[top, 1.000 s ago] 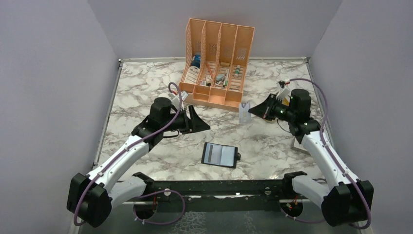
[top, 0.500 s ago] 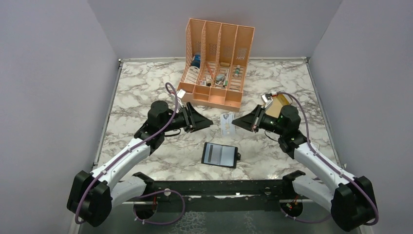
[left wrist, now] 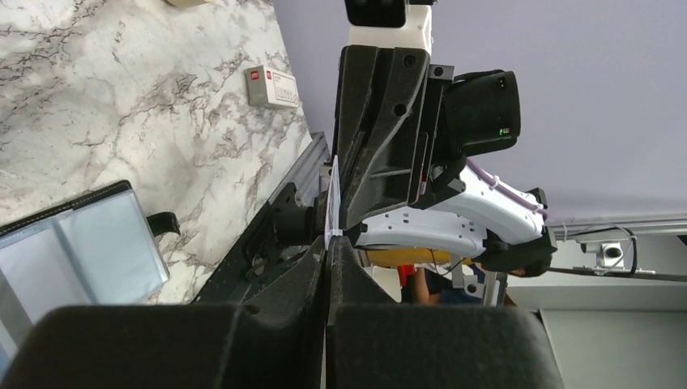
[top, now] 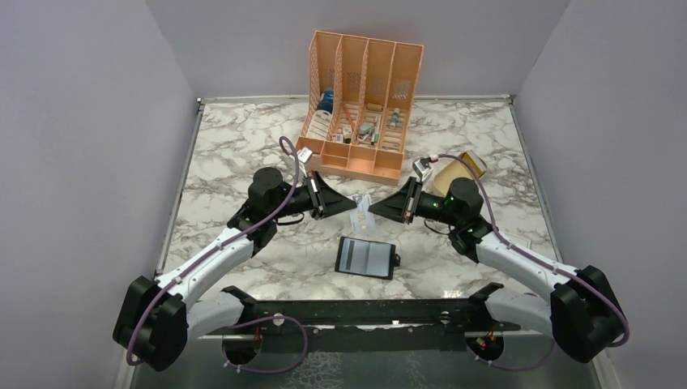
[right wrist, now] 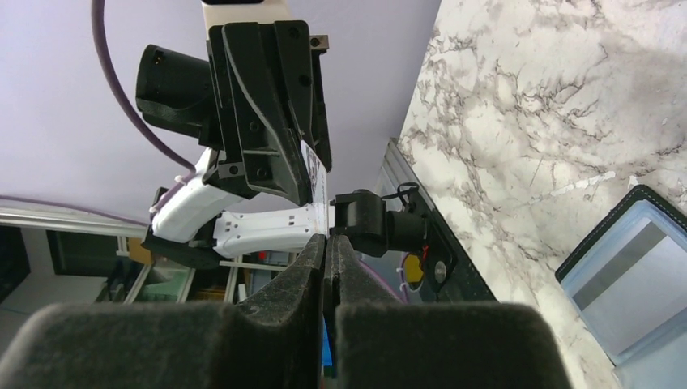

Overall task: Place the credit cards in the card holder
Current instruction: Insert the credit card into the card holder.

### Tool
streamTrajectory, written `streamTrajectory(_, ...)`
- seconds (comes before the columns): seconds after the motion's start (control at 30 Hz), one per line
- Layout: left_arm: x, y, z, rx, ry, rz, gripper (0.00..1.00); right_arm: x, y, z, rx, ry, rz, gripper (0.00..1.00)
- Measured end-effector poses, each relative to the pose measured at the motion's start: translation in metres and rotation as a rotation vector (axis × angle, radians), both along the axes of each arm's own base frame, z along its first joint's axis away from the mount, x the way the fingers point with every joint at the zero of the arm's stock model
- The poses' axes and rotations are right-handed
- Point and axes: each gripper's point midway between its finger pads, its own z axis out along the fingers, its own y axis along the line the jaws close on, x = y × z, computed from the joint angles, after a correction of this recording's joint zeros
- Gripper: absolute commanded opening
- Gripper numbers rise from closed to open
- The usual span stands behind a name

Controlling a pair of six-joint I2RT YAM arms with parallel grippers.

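A whitish credit card (top: 361, 214) hangs on edge above the table's middle, between my two grippers. My left gripper (top: 353, 206) comes at it from the left and is shut on it. From the right, my right gripper (top: 373, 213) is starting to open on the same card. In the left wrist view the card (left wrist: 332, 203) shows edge-on, rising from the shut left gripper (left wrist: 328, 243). The right wrist view also has the card (right wrist: 318, 190) edge-on above the opening right gripper (right wrist: 326, 241). The black card holder (top: 366, 257) lies open and flat just below them, grey pockets up.
The tall orange slotted organizer (top: 360, 105) stands at the back centre. A beige dish (top: 462, 166) sits behind the right arm. A small white box with a red mark (left wrist: 271, 85) lies on the marble. A black rail (top: 364, 312) runs along the near edge.
The right arm carried the card leftwards to the table's middle. The left gripper moved in towards it and shut on the card's other end.
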Motion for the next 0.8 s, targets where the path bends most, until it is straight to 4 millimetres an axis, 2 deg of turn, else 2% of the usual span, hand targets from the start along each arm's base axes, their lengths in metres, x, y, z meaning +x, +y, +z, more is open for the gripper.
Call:
streamTrajectory(0.13,0.0,-0.001,-0.001,-0.001,-0.003,-0.002,0.0,0.0,0.0,-0.006,-0.025,-0.01,-0.002,0.31)
streamTrajectory(0.2,0.001,-0.001,-0.003,0.004,-0.003,-0.005,0.0,0.0,-0.001,-0.014,-0.06,-0.008,-0.005,0.37)
streamTrajectory(0.33,0.004,-0.003,-0.016,0.031,-0.001,-0.019,0.0,0.001,-0.007,-0.034,-0.155,-0.001,-0.031,0.39)
streamTrajectory(0.43,0.004,-0.004,-0.034,0.068,0.007,-0.03,0.0,0.002,-0.015,-0.046,-0.231,0.0,-0.067,0.39)
streamTrajectory(0.57,0.005,-0.003,-0.066,0.149,0.033,-0.049,0.0,0.004,-0.025,-0.069,-0.347,0.019,-0.099,0.39)
streamTrajectory(0.7,0.0,0.002,-0.108,0.266,0.081,-0.082,0.0,0.001,-0.037,-0.1,-0.472,0.052,-0.101,0.38)
streamTrajectory(0.8,-0.003,0.005,-0.129,0.321,0.112,-0.103,0.0,-0.002,-0.045,-0.127,-0.567,0.097,-0.088,0.38)
